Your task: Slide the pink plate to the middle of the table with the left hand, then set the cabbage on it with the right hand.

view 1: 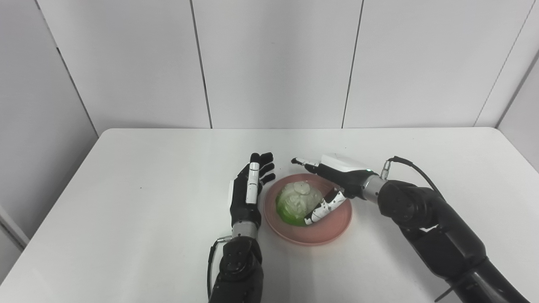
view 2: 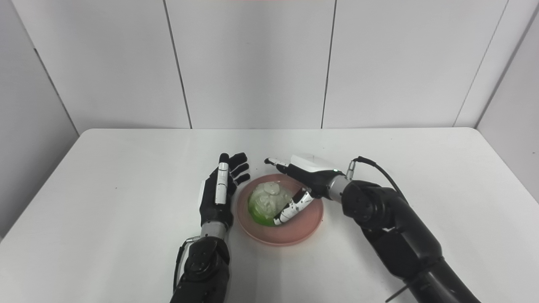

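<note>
The pink plate [view 1: 328, 227] lies near the middle of the table. The pale green cabbage [view 1: 294, 202] rests on its left half. My right hand [view 1: 332, 181] reaches over the plate from the right. Its fingers [view 1: 303, 162] stretch out straight behind the cabbage and its thumb [view 1: 322, 208] lies along the cabbage's front right side. The hand looks open around the cabbage. My left hand [view 1: 248, 189] stands just left of the plate's rim, open and empty, with fingers pointing away from me. The same scene shows in the right eye view, with the cabbage [view 2: 265, 202] on the plate [view 2: 303, 229].
The white table [view 1: 147, 189] ends at a back edge below grey wall panels [view 1: 273, 63]. Both black forearms come in from the bottom edge, the right one [view 1: 425, 223] lying over the table's right front.
</note>
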Controlling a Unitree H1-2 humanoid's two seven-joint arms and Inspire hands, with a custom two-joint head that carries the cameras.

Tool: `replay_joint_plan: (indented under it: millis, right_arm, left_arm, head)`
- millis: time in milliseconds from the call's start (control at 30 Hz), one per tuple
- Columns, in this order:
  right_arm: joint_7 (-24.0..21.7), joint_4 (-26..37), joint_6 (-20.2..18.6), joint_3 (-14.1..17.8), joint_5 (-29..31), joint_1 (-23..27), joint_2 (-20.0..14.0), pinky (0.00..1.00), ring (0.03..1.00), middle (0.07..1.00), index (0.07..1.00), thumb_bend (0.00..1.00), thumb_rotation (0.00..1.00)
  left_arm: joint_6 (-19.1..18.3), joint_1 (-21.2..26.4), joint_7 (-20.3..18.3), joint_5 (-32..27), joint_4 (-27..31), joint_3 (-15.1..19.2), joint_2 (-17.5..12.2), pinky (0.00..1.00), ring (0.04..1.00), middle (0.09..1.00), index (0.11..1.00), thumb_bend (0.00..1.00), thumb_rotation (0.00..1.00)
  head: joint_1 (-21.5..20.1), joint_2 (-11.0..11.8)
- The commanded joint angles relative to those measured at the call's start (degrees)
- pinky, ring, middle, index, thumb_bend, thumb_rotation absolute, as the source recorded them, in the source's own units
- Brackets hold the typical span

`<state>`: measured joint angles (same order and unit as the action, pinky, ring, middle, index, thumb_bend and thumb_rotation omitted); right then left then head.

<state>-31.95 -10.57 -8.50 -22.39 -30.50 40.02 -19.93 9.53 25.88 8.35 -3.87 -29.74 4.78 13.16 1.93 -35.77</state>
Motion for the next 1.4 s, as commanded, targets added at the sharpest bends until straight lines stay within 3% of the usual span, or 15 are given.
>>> replay_joint_plan:
  millis: [0, 67, 100, 133, 200, 267, 333, 433, 500, 667, 800, 1000, 1167, 1367]
  right_arm:
    - [2.74, 1.62, 2.13, 2.06, 1.20, 1.61, -0.45, 1.00, 0.998, 0.988, 0.994, 1.00, 0.49]
    - [4.08, 1.27, 2.08, 3.97, 3.28, 0.85, 0.12, 0.98, 0.997, 0.986, 0.993, 1.00, 0.48]
    - [4.56, 1.14, 1.99, 4.75, 4.19, 0.55, 0.42, 0.91, 0.986, 0.978, 0.975, 1.00, 0.46]
    - [7.37, 0.72, 2.56, 6.54, 4.98, -0.57, 1.28, 0.90, 0.984, 0.976, 0.972, 1.00, 0.46]
    - [12.81, 0.03, 2.85, 10.06, 6.45, -2.51, 3.29, 0.77, 0.900, 0.927, 0.943, 1.00, 0.59]
    - [18.50, -0.75, 2.05, 15.79, 10.56, -4.43, 6.88, 0.73, 0.838, 0.872, 0.907, 0.93, 0.73]
    - [21.76, -1.54, 0.97, 21.41, 15.75, -5.65, 10.38, 0.75, 0.820, 0.840, 0.889, 0.86, 0.79]
    - [24.23, -4.68, 1.23, 26.50, 21.82, -6.44, 13.29, 0.77, 0.823, 0.833, 0.901, 0.83, 0.84]
    - [24.99, -7.97, 1.98, 28.95, 25.62, -6.79, 14.42, 0.77, 0.833, 0.856, 0.901, 0.83, 0.89]
    - [27.63, -13.69, 4.44, 32.83, 32.38, -8.25, 17.64, 0.80, 0.825, 0.843, 0.883, 0.85, 0.89]
    - [31.43, -18.00, 10.00, 33.36, 33.39, -9.57, 19.64, 0.79, 0.818, 0.833, 0.861, 0.81, 0.91]
    - [34.64, -20.48, 14.40, 31.65, 32.78, -11.78, 21.11, 0.80, 0.830, 0.853, 0.883, 0.79, 0.99]
    - [36.15, -21.76, 14.65, 29.34, 30.68, -12.17, 20.50, 0.80, 0.839, 0.874, 0.982, 0.77, 1.00]
    - [35.96, -21.53, 14.29, 27.72, 30.74, -12.18, 19.69, 0.85, 0.878, 0.907, 0.997, 0.75, 1.00]
  left_arm:
    - [-1.05, -0.40, 1.12, 0.30, 0.15, 0.08, -0.39, 0.79, 0.854, 0.836, 0.702, 0.79, 0.90]
    - [-1.63, -0.52, 1.21, 0.46, 0.59, 0.19, -0.51, 0.82, 0.896, 0.868, 0.712, 0.79, 0.91]
    - [-1.87, -0.58, 1.24, 0.50, 0.79, 0.21, -0.55, 0.88, 0.916, 0.884, 0.716, 0.79, 0.91]
    - [-2.27, -0.62, 1.44, 0.75, 0.98, 0.20, -0.65, 0.89, 0.920, 0.887, 0.717, 0.79, 0.91]
    - [-2.98, -0.69, 1.68, 0.98, 1.39, 0.23, -0.76, 0.91, 0.936, 0.901, 0.729, 0.80, 0.92]
    - [-3.51, -0.74, 1.86, 1.69, 1.78, -0.06, -1.16, 0.89, 0.955, 0.925, 0.746, 0.82, 0.93]
    - [-3.34, -0.65, 1.94, 2.29, 1.85, -0.16, -1.54, 0.87, 0.956, 0.933, 0.758, 0.82, 0.94]
    - [-2.04, -0.24, 2.16, 3.23, 1.34, -0.33, -2.38, 0.90, 0.948, 0.925, 0.763, 0.81, 0.94]
    - [-1.91, 0.01, 2.64, 4.06, 1.45, -0.41, -2.91, 0.90, 0.945, 0.918, 0.769, 0.82, 0.94]
    - [-3.95, 0.42, 2.74, 5.43, 2.74, -0.53, -4.33, 0.97, 0.952, 0.917, 0.811, 0.80, 0.98]
    - [-8.47, 1.45, 0.43, 4.36, 3.26, -0.52, -6.57, 0.99, 0.965, 0.924, 0.862, 0.87, 1.00]
    - [-10.90, 2.27, 0.13, 4.08, 3.41, -0.54, -8.08, 1.00, 0.967, 0.935, 0.921, 0.90, 1.00]
    - [-10.98, 2.30, 0.53, 3.15, 2.79, -0.13, -7.69, 1.00, 0.976, 0.942, 0.930, 0.91, 0.99]
    - [-10.43, 2.22, 0.39, 2.66, 1.97, 0.17, -6.96, 1.00, 0.987, 0.948, 0.945, 0.92, 0.98]
  head:
    - [0.02, 0.17]
    - [0.00, 0.18]
    - [0.00, 0.18]
    - [0.08, 0.08]
    - [0.20, 0.03]
    - [0.31, 0.05]
    - [0.31, 0.09]
    - [0.45, 0.10]
    - [0.64, 0.10]
    - [0.53, 0.03]
    - [0.33, 0.08]
    - [0.42, -0.11]
    - [0.31, 0.03]
    - [0.08, -0.01]
